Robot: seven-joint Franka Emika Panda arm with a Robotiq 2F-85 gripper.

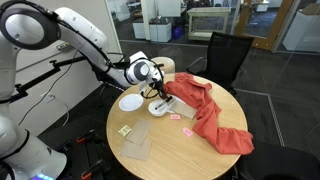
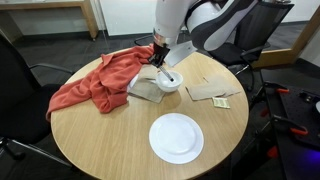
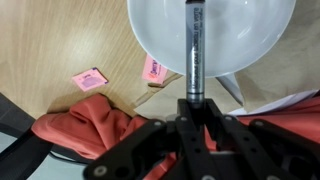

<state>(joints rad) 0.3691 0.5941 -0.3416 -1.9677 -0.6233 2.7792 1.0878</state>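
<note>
My gripper (image 3: pixel 196 104) is shut on a dark grey marker (image 3: pixel 196 50). The marker points down into a white bowl (image 3: pixel 240 40), its tip over the bowl's inside. In both exterior views the gripper (image 1: pixel 160 92) (image 2: pixel 163 62) hangs just above the bowl (image 1: pixel 160 105) (image 2: pixel 170 84), which stands near the middle of the round wooden table (image 2: pixel 100 140). A crumpled red cloth (image 1: pixel 210 115) (image 2: pixel 95 82) (image 3: pixel 90 125) lies right beside the bowl, under the gripper's body.
A white plate (image 1: pixel 131 102) (image 2: pixel 176 137) lies on the table near the bowl. Brown paper napkins (image 1: pixel 135 142) (image 2: pixel 210 90) and small pink packets (image 3: pixel 90 79) (image 1: pixel 187 131) lie scattered. Black office chairs (image 1: pixel 225 55) stand around the table.
</note>
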